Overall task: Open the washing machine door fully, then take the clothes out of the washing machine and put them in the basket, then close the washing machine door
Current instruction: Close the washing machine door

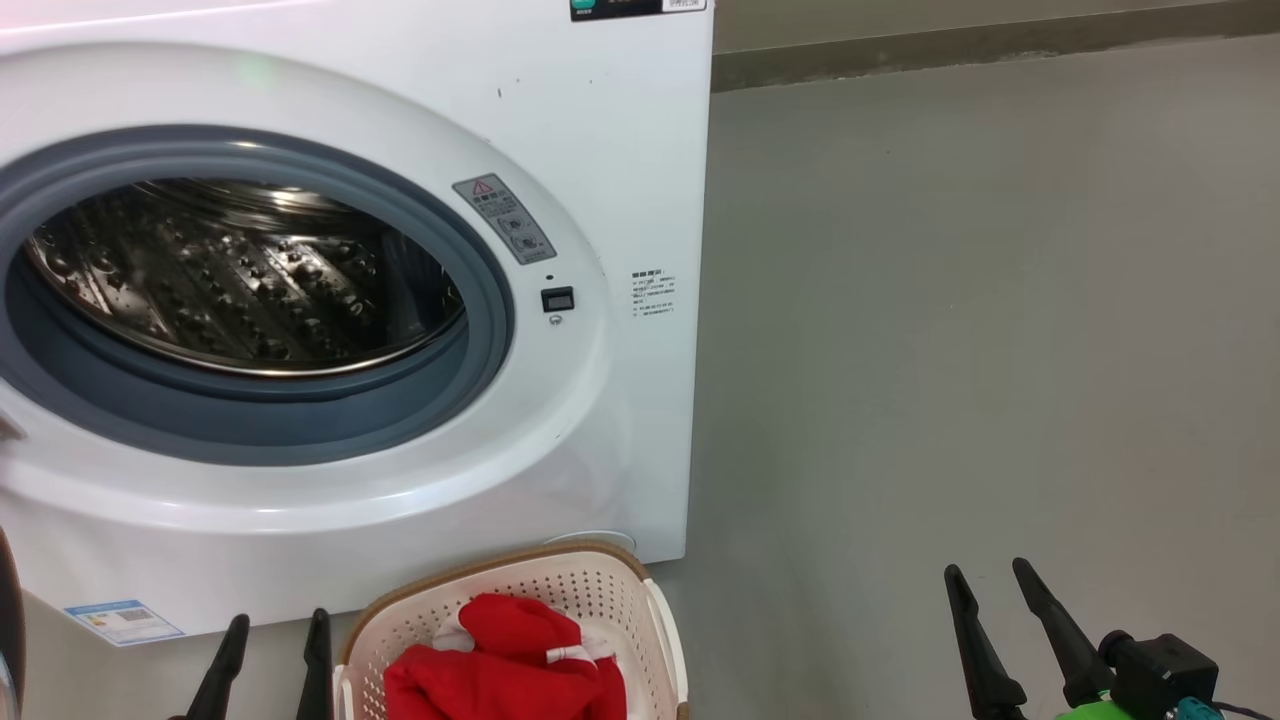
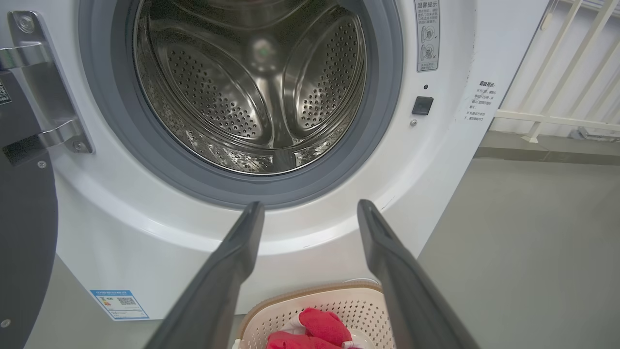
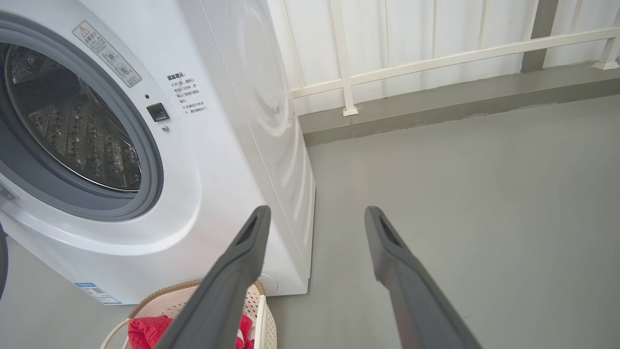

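Head view shows a plain grey floor [image 1: 950, 350]; a darker kerb [image 3: 436, 58] runs beyond it. The washing machine [image 1: 600, 150] faces the robot, drum mouth open, door [image 2: 24, 218] swung out leftward. The basket [image 1: 600, 585] sits just before it, red clothes [image 1: 510, 650] inside. Left gripper [image 1: 280, 617] and right gripper [image 1: 985, 567] both gape wide, holding nothing.

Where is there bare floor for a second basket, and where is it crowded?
Free: floor right of the washing machine, up to the wall kerb. Crowded: in front of it, where the basket of clothes sits beside the left hand.
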You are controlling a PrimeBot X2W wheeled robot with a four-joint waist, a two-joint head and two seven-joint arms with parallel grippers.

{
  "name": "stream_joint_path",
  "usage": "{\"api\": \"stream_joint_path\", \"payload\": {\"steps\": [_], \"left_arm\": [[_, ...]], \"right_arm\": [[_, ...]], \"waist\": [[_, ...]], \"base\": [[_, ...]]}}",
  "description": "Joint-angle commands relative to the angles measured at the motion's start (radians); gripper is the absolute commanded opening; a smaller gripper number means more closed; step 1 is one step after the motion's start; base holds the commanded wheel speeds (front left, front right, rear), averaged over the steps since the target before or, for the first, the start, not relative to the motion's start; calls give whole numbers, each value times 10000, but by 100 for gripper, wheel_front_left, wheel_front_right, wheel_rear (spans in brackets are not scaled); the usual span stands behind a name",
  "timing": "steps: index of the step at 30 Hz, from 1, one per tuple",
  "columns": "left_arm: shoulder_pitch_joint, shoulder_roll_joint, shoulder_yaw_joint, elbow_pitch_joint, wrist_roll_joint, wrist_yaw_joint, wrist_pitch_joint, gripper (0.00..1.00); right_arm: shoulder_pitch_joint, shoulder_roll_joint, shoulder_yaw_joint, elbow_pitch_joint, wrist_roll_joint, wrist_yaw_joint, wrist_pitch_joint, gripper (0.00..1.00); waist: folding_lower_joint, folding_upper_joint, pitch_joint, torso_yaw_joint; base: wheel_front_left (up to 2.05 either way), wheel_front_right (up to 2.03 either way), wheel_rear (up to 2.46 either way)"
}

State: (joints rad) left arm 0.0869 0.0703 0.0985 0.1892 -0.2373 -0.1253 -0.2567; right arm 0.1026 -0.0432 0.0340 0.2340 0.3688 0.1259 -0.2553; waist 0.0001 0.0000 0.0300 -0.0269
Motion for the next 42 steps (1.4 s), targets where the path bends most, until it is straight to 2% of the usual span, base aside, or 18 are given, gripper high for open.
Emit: {"api": "stream_joint_path", "payload": {"steps": [1,9,42], "left_arm": [[-121,66,373,-299,125,-54,-51,100],[-155,23,347,-307,140,-54,-51,100],[-378,70,306,-333,90,-54,-51,100]], "right_arm": [[-122,-142,199,-254,-64,48,-65,100],[-122,-139,179,-265,-68,48,-65,100],[-316,-78,131,-237,-89,48,-65,100]], "waist": [[-1,0,7,1],[-1,0,84,33],[-1,0,301,283]], "base": [[0,0,0],[-22,22,0],[-88,88,0]]}}
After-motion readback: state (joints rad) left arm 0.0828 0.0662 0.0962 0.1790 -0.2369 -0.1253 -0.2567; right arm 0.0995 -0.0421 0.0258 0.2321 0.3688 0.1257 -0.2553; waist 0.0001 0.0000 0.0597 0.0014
